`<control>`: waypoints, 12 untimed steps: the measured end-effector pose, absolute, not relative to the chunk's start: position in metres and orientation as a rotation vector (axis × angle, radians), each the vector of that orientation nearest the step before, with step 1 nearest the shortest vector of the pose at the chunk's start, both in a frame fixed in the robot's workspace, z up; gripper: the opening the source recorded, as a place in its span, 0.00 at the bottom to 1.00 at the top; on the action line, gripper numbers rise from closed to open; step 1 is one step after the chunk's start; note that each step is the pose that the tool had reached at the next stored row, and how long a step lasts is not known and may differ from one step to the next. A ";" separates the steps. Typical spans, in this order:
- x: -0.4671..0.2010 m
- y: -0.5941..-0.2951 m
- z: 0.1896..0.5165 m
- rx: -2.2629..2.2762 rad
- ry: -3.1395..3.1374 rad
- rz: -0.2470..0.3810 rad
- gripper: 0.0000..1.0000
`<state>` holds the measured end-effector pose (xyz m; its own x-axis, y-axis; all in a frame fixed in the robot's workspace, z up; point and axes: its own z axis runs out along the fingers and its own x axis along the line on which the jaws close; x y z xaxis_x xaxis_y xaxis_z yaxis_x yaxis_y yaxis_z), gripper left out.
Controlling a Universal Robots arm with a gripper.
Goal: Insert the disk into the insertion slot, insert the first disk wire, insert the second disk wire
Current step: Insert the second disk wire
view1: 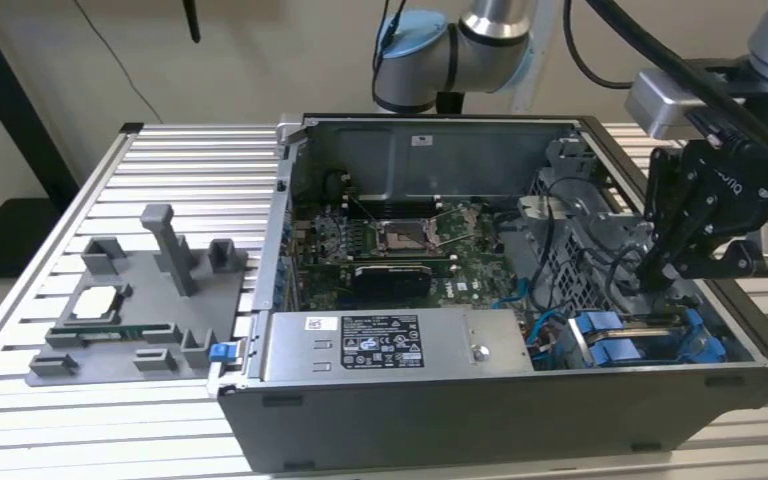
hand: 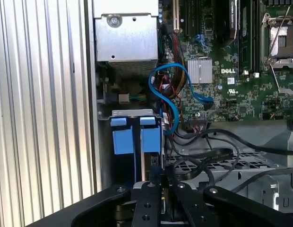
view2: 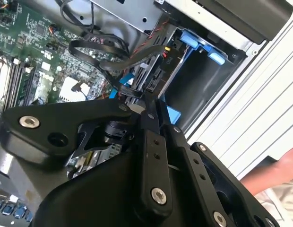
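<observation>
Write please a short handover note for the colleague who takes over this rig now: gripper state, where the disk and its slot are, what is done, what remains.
Gripper: the black two-finger gripper is shut and lowered inside the open grey computer case. Its tips are at a bundle of black wires; I cannot tell whether it pinches one.
Slot: the grey sheet-metal drive bay lies just ahead of the gripper.
Disk: bright blue plastic carrier tabs sit in the bay, so the disk looks inserted; its body is hidden.
Done: probably the disk insertion.
Left: a black wire already runs to the disk's connector end; I cannot tell whether both disk wires are plugged in. A blue cable loops loose beside the green motherboard.
</observation>
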<state>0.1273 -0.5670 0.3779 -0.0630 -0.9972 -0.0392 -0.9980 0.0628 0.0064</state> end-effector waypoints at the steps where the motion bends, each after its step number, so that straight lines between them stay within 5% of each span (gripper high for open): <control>1: 0.127 -0.568 0.377 -2.131 2.269 0.046 0.00; 12: 0.124 -0.580 0.369 -2.103 2.237 0.041 0.00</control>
<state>0.1243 -0.5803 0.3689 -0.0605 -0.9957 -0.0698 -0.9976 0.0627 -0.0292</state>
